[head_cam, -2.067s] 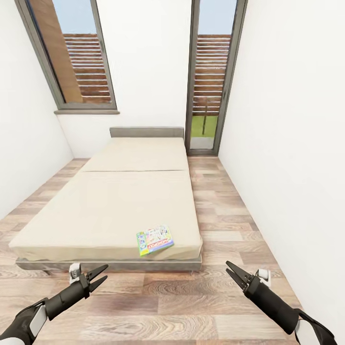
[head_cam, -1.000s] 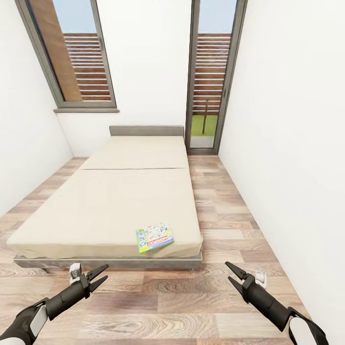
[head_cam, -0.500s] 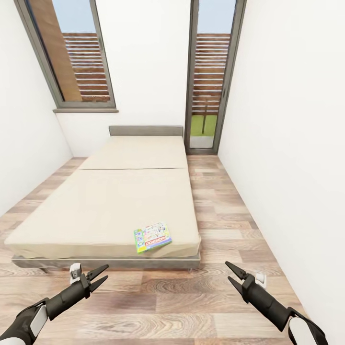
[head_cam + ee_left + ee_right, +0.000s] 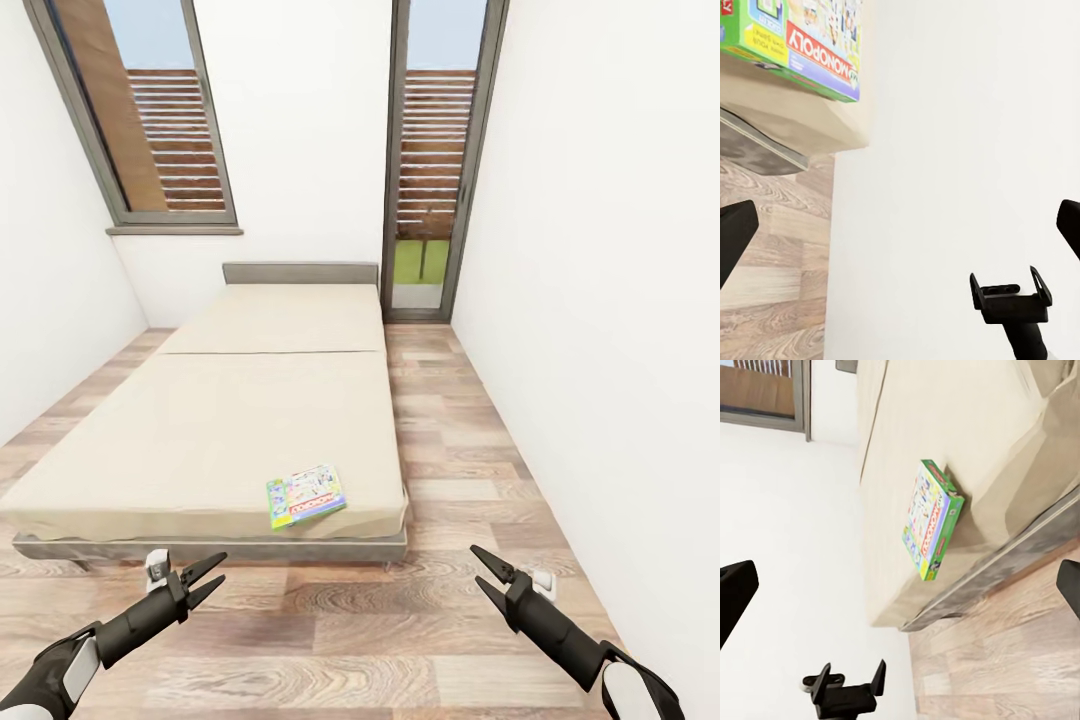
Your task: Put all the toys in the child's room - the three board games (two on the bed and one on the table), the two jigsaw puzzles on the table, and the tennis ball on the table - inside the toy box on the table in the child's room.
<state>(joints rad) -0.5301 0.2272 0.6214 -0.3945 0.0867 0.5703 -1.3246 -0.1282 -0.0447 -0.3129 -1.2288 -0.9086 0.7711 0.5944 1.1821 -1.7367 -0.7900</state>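
Near the foot edge of the low wide bed with the plain beige mattress and grey frame (image 4: 200,430), both arms hang over the wood-plank floor (image 4: 330,640), short of the frame. Left black two-finger gripper (image 4: 212,577): fingers spread apart, holding nothing, touching nothing. Right black two-finger gripper (image 4: 482,568): fingers also spread wide, empty, nothing between them. Both sets of tips aim toward the bed.

One thin flat white-and-green board game box with a red logo (image 4: 306,495) lies flat on the mattress, close to the foot edge and nearer the bed's right corner, on the side toward the right gripper. Its long axis runs roughly along the foot edge, skewed a little so its right end sits farther up the bed. Printed face up. Same box in the left wrist view (image 4: 795,45), at the mattress edge, and in the right wrist view (image 4: 932,519), just in from the corner.

Low grey headboard (image 4: 300,273) at the bed's far end, against the white wall (image 4: 300,150). Tall dark-framed windows (image 4: 150,120) behind the bed.
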